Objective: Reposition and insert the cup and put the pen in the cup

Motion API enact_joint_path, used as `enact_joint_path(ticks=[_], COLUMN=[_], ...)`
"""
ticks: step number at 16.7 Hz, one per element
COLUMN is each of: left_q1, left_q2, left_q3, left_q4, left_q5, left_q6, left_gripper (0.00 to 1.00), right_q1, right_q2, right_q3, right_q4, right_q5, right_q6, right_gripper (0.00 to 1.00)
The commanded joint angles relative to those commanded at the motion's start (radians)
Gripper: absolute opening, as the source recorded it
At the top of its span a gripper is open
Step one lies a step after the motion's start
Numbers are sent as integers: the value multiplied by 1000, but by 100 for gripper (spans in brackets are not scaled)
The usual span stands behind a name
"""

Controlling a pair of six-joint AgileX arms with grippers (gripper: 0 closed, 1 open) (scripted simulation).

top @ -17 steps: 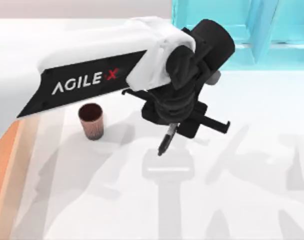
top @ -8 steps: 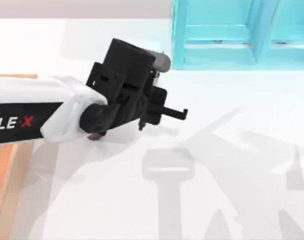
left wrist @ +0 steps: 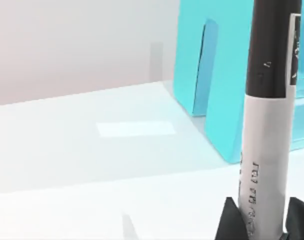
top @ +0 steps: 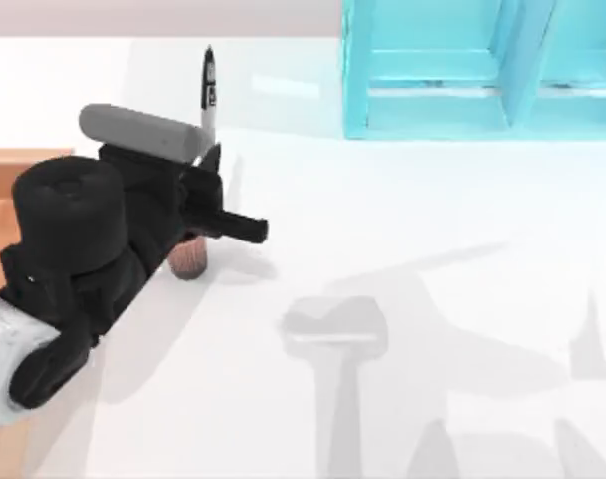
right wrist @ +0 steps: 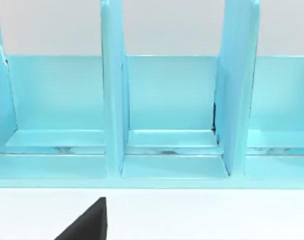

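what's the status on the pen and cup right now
Left hand shut on the pen, pen upright. Cup on the table under the left arm, pen not in it. Right hand parked facing teal shelf.

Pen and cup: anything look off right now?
Nothing damaged or spilled. The left hand holds the pen upright by its lower end, while the cup stands upright, partly hidden under that arm.

The pen (top: 208, 95), black-capped with a grey-white barrel, stood upright at far left; the reddish-brown cup (top: 190, 259) sat just nearer.
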Motion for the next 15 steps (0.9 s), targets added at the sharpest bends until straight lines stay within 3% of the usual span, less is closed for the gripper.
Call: enact_joint_path(ticks=[7, 15], left_q1=[79, 83], left_q2=[-139, -145], left_q3=[-257, -277], left_q4=[435, 477], left_q5=[37, 41], left_q6=[77, 85], left_gripper=[0, 0], right_q1=[0, 0], right_q2=[0, 0], right_q3=[0, 0], right_q4=[0, 0], right_q5=[0, 0], right_q6=[0, 0], right_gripper=[100, 100])
